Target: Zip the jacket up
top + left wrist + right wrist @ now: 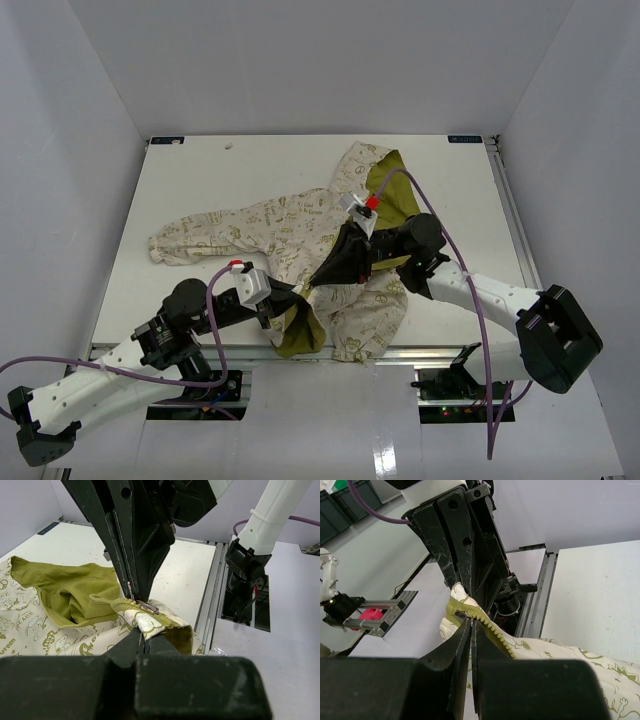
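jacket [300, 225]: lies flat mid-table, cream with green print, front open
table [200, 170]: white, jacket reaches its near edge
hood [372, 175]: points to the far right, olive inside showing
sleeve [195, 240]: stretched out to the left, flat on the table
lining [298, 338]: olive, folded outward at the bottom hem by the near edge
zipper [492, 632]: olive teeth run along the front edge, pulled taut between the two grippers; small metal part of it seen from the left wrist, just past the left fingertips
left gripper [143, 639]: at the bottom hem corner, fingers closed tight on cream fabric and the zipper end; in the top view [283, 302] it is raised over the jacket
right gripper [471, 626]: fingers nearly together, pinching the zipper edge just above the left gripper's hold; in the top view [320, 275] it angles down toward the hem from the right
gap between grippers: tips almost touching, facing each other along the zipper line
right side of jacket front: bunched under the right arm, cannot tell how it lies there
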You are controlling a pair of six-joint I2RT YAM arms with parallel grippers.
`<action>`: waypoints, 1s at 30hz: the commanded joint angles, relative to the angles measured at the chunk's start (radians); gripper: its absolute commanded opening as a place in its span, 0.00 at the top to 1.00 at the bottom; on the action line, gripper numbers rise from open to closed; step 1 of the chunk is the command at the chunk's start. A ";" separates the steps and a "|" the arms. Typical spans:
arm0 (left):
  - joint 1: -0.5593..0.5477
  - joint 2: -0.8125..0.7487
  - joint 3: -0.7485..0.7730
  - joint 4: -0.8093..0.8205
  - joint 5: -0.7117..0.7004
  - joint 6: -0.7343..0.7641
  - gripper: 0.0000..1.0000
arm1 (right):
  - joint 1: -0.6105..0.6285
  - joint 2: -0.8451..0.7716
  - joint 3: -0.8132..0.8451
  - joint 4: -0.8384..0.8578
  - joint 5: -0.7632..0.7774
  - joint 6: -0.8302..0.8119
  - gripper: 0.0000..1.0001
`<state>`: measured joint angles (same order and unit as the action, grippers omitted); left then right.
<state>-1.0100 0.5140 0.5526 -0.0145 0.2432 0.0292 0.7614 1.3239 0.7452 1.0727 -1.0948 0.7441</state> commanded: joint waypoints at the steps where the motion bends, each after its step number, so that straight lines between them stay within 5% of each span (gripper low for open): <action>1: -0.004 -0.003 0.036 0.031 -0.007 -0.001 1.00 | 0.009 -0.056 0.017 0.013 0.056 -0.049 0.92; 6: -0.004 -0.024 0.040 0.030 0.014 -0.006 1.00 | 0.001 -0.069 0.011 -0.107 0.135 -0.145 0.92; 30: -0.004 -0.062 0.042 0.019 0.110 -0.017 1.00 | -0.070 -0.015 0.010 -0.146 0.215 -0.170 0.92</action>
<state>-1.0063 0.4824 0.5545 -0.0417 0.2355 0.0283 0.7487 1.2825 0.7380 0.9375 -0.9654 0.6055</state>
